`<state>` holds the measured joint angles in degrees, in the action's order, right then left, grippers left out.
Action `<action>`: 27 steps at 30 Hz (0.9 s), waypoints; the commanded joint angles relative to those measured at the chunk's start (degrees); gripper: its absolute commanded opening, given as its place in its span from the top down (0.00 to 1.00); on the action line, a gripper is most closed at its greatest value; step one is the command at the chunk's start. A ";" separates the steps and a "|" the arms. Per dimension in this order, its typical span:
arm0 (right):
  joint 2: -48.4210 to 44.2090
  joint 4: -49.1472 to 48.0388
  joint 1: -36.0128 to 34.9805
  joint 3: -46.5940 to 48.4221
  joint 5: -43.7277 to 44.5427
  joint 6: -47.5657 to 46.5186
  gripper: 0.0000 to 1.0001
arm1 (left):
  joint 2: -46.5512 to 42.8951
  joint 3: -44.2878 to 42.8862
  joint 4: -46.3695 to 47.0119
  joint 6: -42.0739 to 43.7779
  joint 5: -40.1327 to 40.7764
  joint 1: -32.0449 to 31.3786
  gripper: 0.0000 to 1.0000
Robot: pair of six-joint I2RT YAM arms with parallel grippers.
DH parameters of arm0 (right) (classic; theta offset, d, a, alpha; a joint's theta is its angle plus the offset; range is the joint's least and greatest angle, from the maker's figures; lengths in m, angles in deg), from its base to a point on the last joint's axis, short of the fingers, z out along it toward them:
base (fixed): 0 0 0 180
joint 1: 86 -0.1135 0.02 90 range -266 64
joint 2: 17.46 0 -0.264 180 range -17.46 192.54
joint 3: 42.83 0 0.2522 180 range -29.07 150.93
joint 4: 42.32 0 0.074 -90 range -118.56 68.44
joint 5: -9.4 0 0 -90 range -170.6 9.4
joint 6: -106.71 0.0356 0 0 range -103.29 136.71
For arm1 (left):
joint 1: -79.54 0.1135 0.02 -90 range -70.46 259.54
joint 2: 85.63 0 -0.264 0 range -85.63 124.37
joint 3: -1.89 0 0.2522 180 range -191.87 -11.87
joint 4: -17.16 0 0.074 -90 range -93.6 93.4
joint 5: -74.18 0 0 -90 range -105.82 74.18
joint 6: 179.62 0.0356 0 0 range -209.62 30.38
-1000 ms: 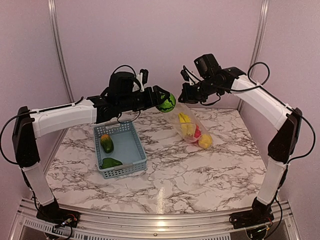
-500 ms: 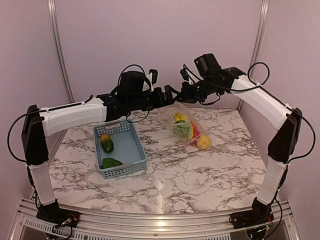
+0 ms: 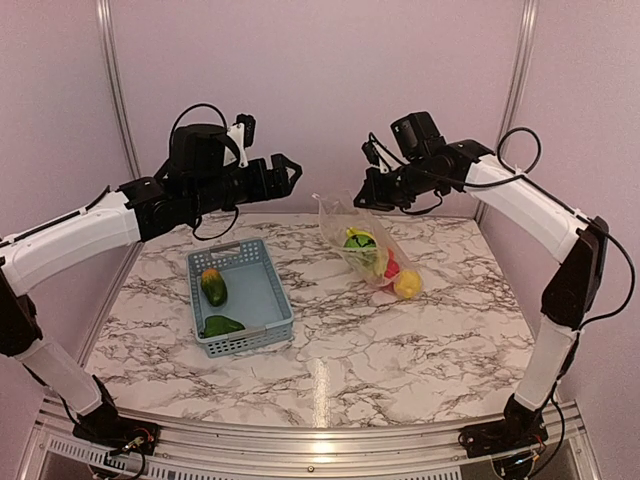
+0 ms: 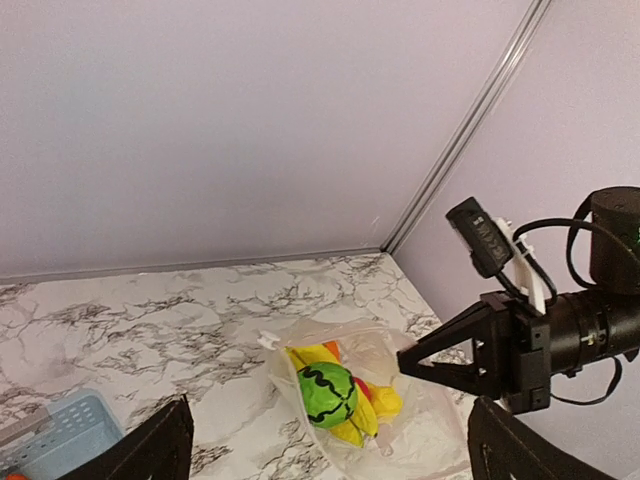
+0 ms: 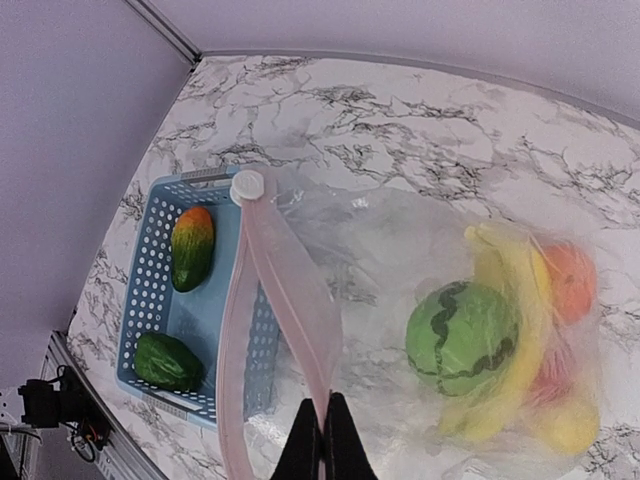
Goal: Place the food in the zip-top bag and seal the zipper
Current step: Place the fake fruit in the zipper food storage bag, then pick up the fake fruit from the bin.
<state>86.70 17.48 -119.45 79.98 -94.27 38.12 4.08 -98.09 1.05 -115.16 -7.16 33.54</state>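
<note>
Partway through: the clear zip-top bag [image 3: 338, 222] hangs tilted from the right end effector [image 3: 360, 198], whose fingers are pinched together on the zipper [image 5: 290, 300] at the open mouth, while the bag's lower end rests on the surface [image 3: 400, 340]. Most of the food [image 3: 378, 262] sits inside: a striped green ball, bananas, red and yellow pieces. Two green pieces [image 3: 213, 286] lie in the blue mesh basket [image 3: 246, 341] to the left and likely need bagging before sealing. The left end effector [image 3: 291, 175] hovers high, fingers apart, empty. The surface is white marble-patterned with grey veins, enclosed by pale lilac walls and metal corner posts [image 3: 110, 90].
</note>
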 commanded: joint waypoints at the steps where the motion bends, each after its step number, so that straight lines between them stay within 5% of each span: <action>1: -2.16 -2.24 0.42 -1.10 -0.86 1.11 1.00 | -4.36 8.48 -10.07 2.78 4.16 2.06 0.05; 11: 0.63 -2.84 0.44 0.99 -3.51 1.36 1.00 | -6.95 14.70 -31.44 -5.12 12.17 3.15 0.07; 27: -1.22 -2.91 0.41 -0.54 -3.74 1.20 1.00 | 7.66 7.54 -39.49 -27.99 14.19 7.37 0.17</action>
<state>87.24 15.89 -119.43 78.89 -98.10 39.21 6.44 -86.46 -33.25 -137.30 5.74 39.79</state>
